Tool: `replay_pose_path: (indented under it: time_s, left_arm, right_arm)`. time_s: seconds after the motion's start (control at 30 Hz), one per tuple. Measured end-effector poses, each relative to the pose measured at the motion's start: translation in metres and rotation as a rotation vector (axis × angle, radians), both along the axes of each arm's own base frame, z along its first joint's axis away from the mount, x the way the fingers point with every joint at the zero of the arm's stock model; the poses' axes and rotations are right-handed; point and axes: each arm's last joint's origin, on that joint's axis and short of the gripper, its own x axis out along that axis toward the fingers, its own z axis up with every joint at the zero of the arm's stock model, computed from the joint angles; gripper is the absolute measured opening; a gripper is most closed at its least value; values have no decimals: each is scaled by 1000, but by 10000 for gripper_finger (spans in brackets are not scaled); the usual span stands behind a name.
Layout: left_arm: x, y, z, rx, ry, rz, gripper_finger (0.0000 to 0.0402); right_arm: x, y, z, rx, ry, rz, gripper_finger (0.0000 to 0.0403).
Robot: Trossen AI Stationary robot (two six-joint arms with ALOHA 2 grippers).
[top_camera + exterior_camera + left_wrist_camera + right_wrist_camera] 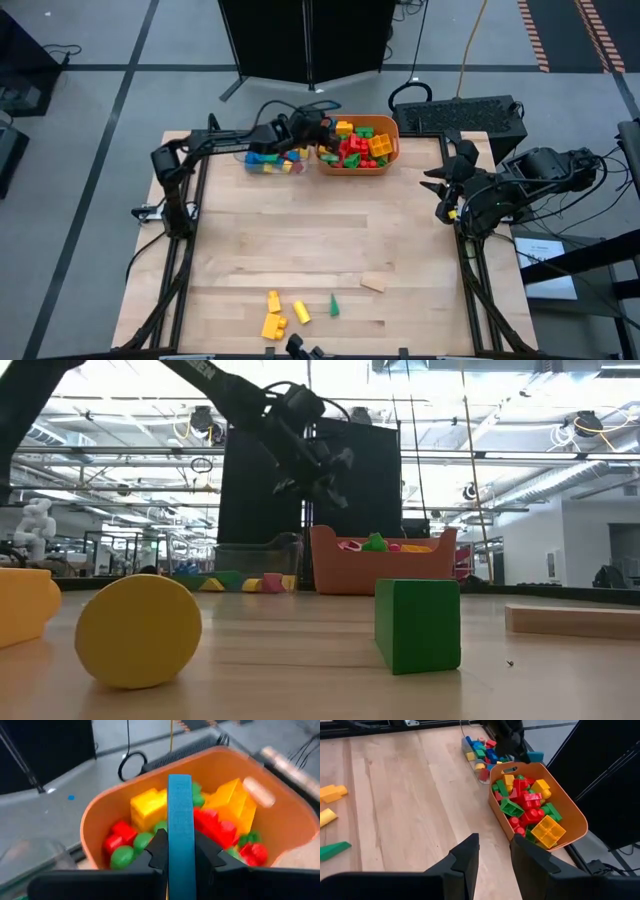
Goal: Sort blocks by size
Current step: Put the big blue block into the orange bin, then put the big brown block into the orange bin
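My left gripper (pixel 318 132) is over the left end of the orange tub (pixel 392 150) at the table's far edge, shut on a thin blue block (pixel 179 830). It also shows in the low view (pixel 318 465), above the tub (pixel 330 570). The tub holds many red, yellow and green blocks (pixel 220 820). More blocks (pixel 268 160) lie in a clear tray (pixel 470 751) left of the tub. My right gripper (pixel 492 857) is open and empty at the table's right edge (pixel 442 190). My left gripper pinches the blue block between its two fingers (pixel 159 851), on its two broad faces (pixel 179 865). The block stands on edge and reaches out past the fingertips. It is lifted clear, above the blocks in the tub.
Near the front edge lie yellow blocks (pixel 274 318), a green wedge (pixel 334 305) and a plain wooden piece (pixel 374 283). In the low view they show close up: a yellow cylinder (pixel 138 630), a green block (pixel 418 622). Bare wood lies mid-table (pixel 320 230).
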Motion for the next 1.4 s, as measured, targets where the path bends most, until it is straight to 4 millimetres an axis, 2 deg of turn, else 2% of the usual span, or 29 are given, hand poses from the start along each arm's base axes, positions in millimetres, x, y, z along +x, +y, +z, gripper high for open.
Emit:
replay_pose_path:
  time_s: [0.1, 0.33, 0.47, 0.57, 0.7, 0.83, 0.93, 1.07, 1.17, 1.27, 1.4]
  left_arm:
    - [5, 1, -6, 47, 20, -39, 75]
    - [15, -12, -6, 177, 81, -189, 203]
    - [19, -17, -3, 162, 46, -277, 246]
    - [26, -29, 3, 111, -13, -443, 253]
    - [40, -60, 19, 103, -74, -671, 254]
    - [49, -87, 29, 104, -74, -753, 254]
    - [51, -103, 34, 91, -45, -794, 255]
    - [51, -132, 26, 54, 45, -898, 255]
    - [55, -164, 17, 70, 94, -991, 255]
    - [59, -193, 5, 86, 112, -1037, 255]
    - [71, -229, -9, 154, 85, -1068, 255]
  right_arm:
    - [0, 0, 0, -10, 5, 9, 105]
    - [0, 0, 0, -1, 9, 22, 106]
    - [2, 3, -2, 47, 35, 70, 113]
    - [13, 10, -8, 78, 97, 133, 122]
    - [37, 27, -29, 120, 180, 225, 124]
    - [57, 54, -61, 174, 214, 340, 112]
    - [64, 73, -97, 222, 283, 402, 97]
    - [56, 91, -144, 335, 364, 390, 82]
    - [44, 105, -169, 441, 367, 372, 80]
    - [34, 117, -176, 511, 324, 360, 80]
    - [24, 125, -179, 499, 293, 315, 80]
